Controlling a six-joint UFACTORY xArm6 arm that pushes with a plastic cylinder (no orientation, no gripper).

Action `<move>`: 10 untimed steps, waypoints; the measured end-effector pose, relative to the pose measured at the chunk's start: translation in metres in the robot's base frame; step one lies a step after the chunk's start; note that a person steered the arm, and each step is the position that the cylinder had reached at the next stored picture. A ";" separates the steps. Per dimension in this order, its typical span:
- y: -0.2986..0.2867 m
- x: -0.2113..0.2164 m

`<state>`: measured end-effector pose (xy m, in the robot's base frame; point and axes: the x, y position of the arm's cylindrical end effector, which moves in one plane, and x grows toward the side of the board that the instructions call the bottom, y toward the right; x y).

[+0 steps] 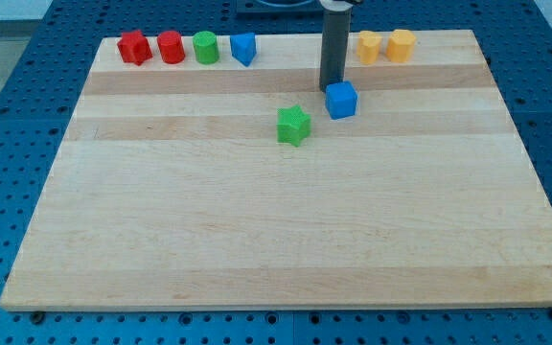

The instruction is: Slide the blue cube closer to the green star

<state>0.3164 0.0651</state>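
Observation:
The blue cube sits on the wooden board near the view's top centre. The green star lies just to its lower left, a small gap apart. My tip is the lower end of the dark rod and rests at the cube's upper left edge, touching or nearly touching it.
Along the view's top edge stand a red star-like block, a red cylinder, a green cylinder and a blue block at the left, and two yellow blocks at the right.

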 end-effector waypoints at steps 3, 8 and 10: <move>0.018 0.028; 0.050 0.076; 0.069 0.091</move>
<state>0.4071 0.1336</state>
